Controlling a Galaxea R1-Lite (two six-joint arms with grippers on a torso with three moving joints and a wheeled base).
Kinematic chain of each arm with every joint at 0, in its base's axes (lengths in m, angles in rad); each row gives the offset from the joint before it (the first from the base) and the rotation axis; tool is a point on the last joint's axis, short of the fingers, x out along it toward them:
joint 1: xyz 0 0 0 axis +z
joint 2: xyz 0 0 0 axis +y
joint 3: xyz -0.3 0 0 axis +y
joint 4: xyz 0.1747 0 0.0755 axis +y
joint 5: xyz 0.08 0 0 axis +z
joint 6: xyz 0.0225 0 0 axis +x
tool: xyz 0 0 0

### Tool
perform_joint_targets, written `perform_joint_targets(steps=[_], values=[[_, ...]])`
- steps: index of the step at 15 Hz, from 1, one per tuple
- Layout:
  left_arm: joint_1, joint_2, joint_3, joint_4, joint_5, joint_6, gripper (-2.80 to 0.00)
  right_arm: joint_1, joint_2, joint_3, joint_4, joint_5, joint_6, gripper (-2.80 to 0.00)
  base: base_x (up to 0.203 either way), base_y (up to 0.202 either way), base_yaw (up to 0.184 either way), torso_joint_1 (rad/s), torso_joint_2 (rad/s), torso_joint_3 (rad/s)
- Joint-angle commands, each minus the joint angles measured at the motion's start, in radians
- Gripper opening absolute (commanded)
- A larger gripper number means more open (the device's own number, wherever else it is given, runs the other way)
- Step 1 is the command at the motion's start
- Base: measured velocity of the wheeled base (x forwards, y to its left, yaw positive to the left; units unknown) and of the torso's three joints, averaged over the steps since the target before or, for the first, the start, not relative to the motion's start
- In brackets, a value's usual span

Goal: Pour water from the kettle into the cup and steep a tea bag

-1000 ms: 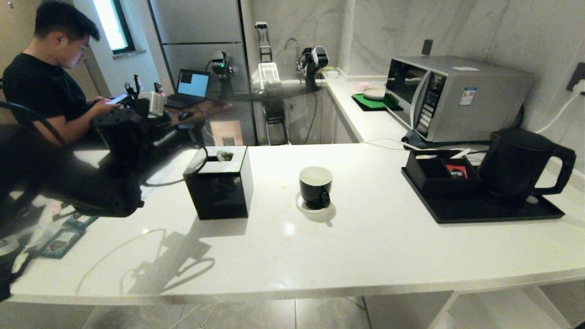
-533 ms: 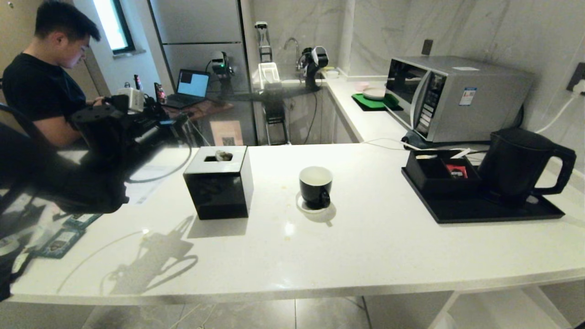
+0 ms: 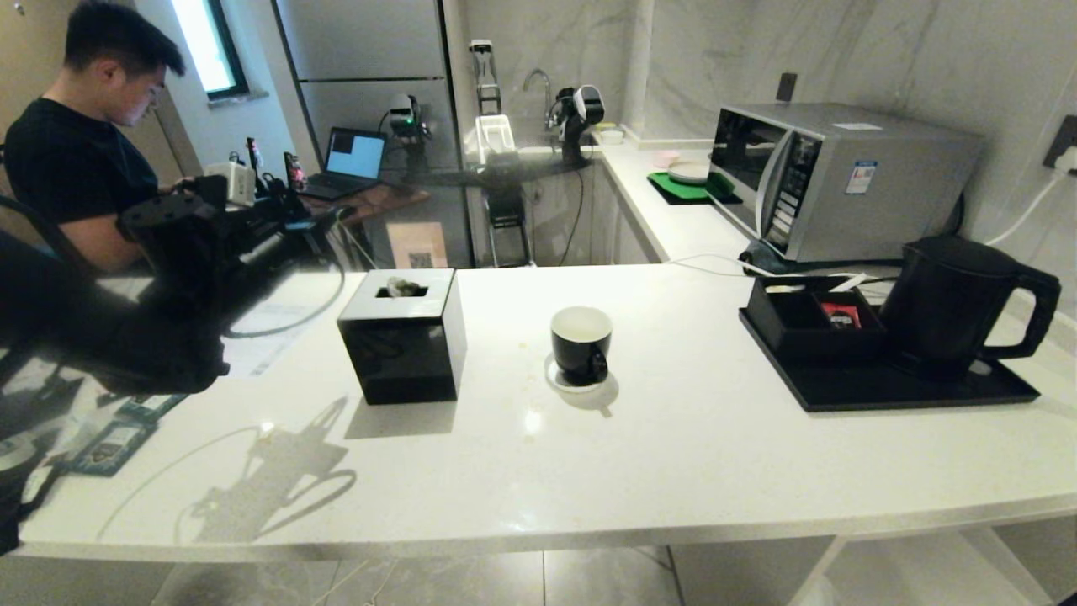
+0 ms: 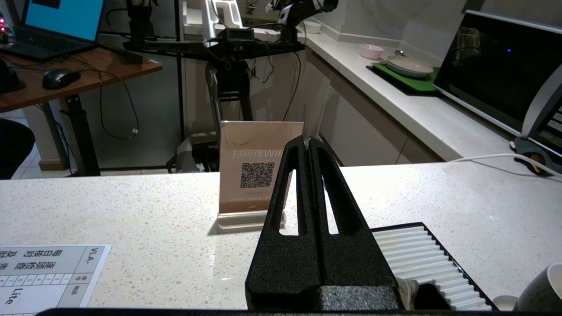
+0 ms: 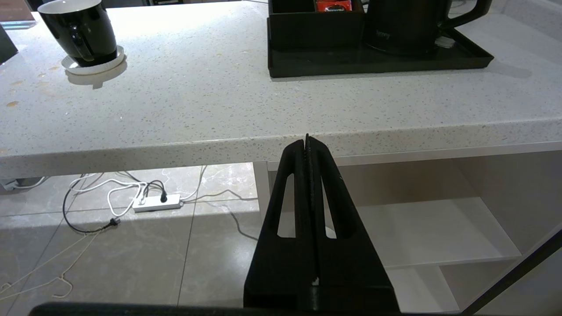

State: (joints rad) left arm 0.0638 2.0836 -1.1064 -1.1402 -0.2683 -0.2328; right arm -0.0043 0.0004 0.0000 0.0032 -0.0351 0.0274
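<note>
**On the white counter, everything waits and neither gripper holds a thing**

On the white stone counter point(image 3: 673, 454) the black mug point(image 3: 581, 343) stands upright on a small white coaster point(image 3: 565, 383), roughly midway along, its white inside showing and its ear handle turned toward the near edge. I judge it sits there so either arm can reach it. Well apart on the right, the matte black kettle point(image 3: 955, 303) stands upright at the back of a black tray point(image 3: 883, 387), loop handle pointing away from the mug, which would suit a grasp from the right. Just beside it on the tray, a black caddy point(image 3: 799, 324) holds a small red packet point(image 3: 840, 315). I cannot spot the tea bag anywhere.

The left gripper point(image 4: 308, 141) hovers above the counter's left end, near the black tissue box point(image 3: 404, 337), its two fingers pressed flat together with nothing between them. The right gripper point(image 5: 307, 139) hangs below the counter's front edge, fingers likewise pressed together and empty; it looks parked. A person point(image 3: 80, 160) sits at a desk beyond the counter.

Pouring has not begun, by my reckoning.
</note>
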Motion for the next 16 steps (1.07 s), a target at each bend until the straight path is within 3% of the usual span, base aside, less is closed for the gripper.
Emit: perform_joint_targets(steps=[1,9,16], values=[[0.001,0.001,-0.001,-0.007,-0.002,0.0,-2.8,0.001,0.0,0.0,0.0,0.0,0.0,-2.8,0.0,0.0,0.0,0.0,0.0,0.0],[-0.134,0.042,-0.005,-0.015,0.014,0.003,-2.8,0.0,0.0,0.0,0.0,0.0,0.0,-2.8,0.0,0.0,0.0,0.0,0.0,0.0],[-0.154,0.064,-0.01,-0.016,0.023,0.006,-2.8,0.0,0.001,0.0,0.0,0.0,0.0,-2.8,0.0,0.0,0.0,0.0,0.0,0.0]])
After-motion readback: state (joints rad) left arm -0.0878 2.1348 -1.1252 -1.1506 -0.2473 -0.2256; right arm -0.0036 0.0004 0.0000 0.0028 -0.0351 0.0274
